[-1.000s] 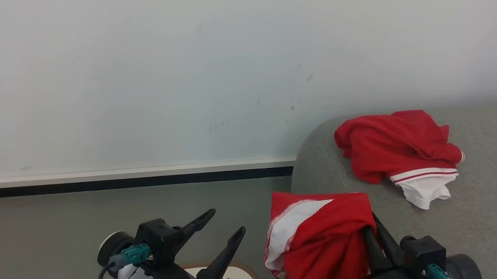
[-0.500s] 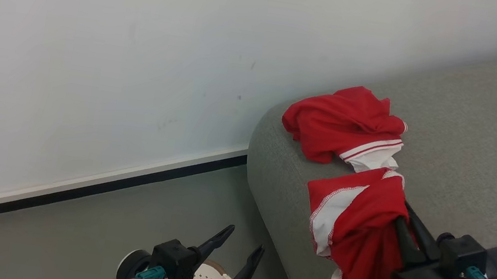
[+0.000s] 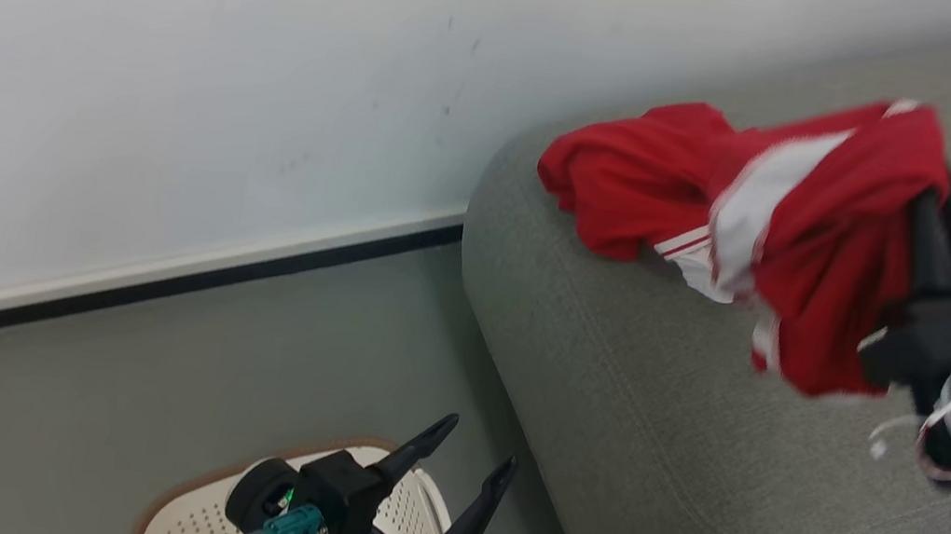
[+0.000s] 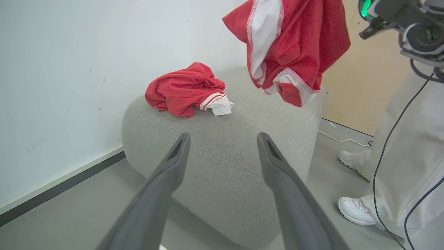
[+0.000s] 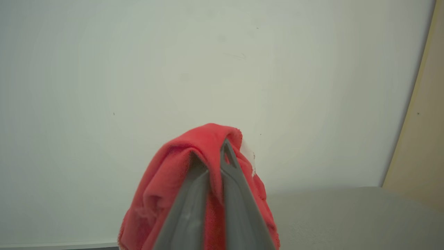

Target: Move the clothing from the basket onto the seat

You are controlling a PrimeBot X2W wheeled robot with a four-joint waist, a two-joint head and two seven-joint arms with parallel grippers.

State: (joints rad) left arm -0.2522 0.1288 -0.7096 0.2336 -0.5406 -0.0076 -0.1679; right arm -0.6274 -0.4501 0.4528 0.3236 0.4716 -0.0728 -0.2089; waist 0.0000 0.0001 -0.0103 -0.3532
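Observation:
One piece of the red clothing lies crumpled on the grey seat near its rounded corner. A second red piece with a white panel hangs in the air above the seat, with my right gripper shut on a fold of it. The right wrist view shows that gripper pinching the red cloth. My left gripper stands open and holds nothing, low over the cream basket. The left wrist view shows its fingers apart, facing the seat, the lying piece and the hanging one.
A white wall with a dark skirting strip runs behind the seat. Grey floor lies between wall, basket and seat. A person in white trousers and white shoes stands right of the seat, and a white cable lies on the floor there.
The head camera has turned, shifting the whole picture. My right gripper has lifted the held red piece up and over the seat, level with the lying piece. The left gripper stays open.

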